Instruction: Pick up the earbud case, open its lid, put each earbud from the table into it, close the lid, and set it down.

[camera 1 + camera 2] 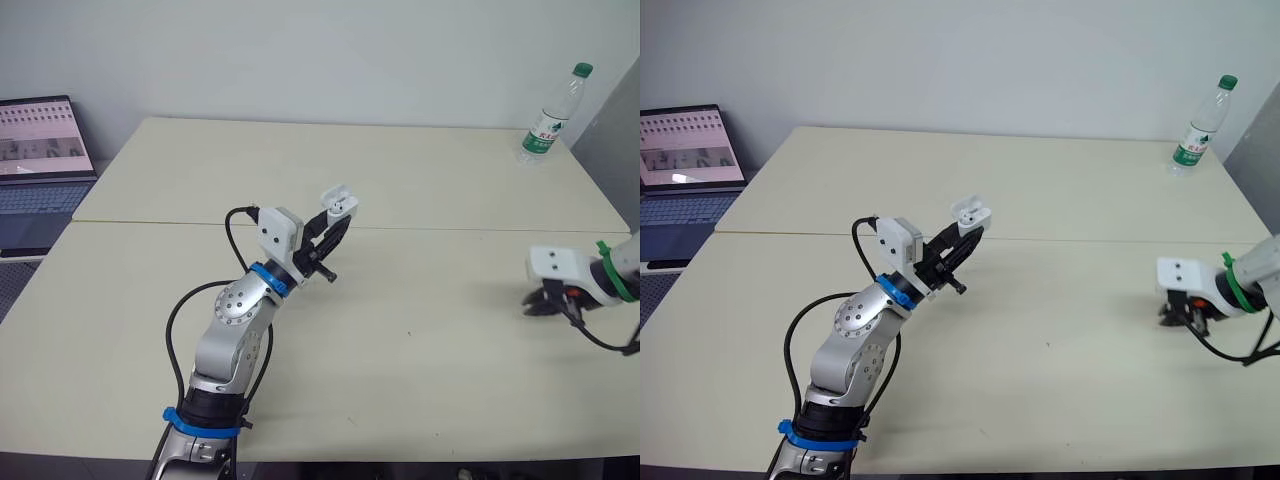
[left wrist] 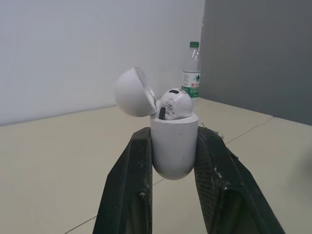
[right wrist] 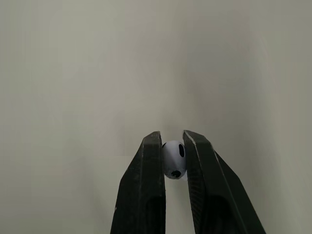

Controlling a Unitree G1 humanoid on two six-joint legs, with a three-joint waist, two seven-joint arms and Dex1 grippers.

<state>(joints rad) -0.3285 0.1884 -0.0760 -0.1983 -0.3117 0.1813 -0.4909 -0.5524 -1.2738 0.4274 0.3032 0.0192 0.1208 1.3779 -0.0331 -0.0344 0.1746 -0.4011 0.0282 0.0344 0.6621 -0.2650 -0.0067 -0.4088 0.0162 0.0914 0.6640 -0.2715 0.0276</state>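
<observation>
My left gripper (image 1: 335,225) is raised above the table's middle, shut on the white earbud case (image 2: 174,146). The case's lid (image 2: 134,91) is swung open, and one earbud (image 2: 174,104) sits in the case. Far to the right, near the table surface, my right gripper (image 1: 543,303) is shut on the second white earbud (image 3: 173,159), pinched between its two black fingertips (image 3: 152,146). The earbud case (image 1: 339,203) appears as a small white shape at the tip of the left fingers in the head views.
A plastic water bottle (image 1: 555,112) with a green cap stands at the table's far right corner. An open laptop (image 1: 40,160) sits off the table's left side. A seam (image 1: 450,228) runs across the table between its two halves.
</observation>
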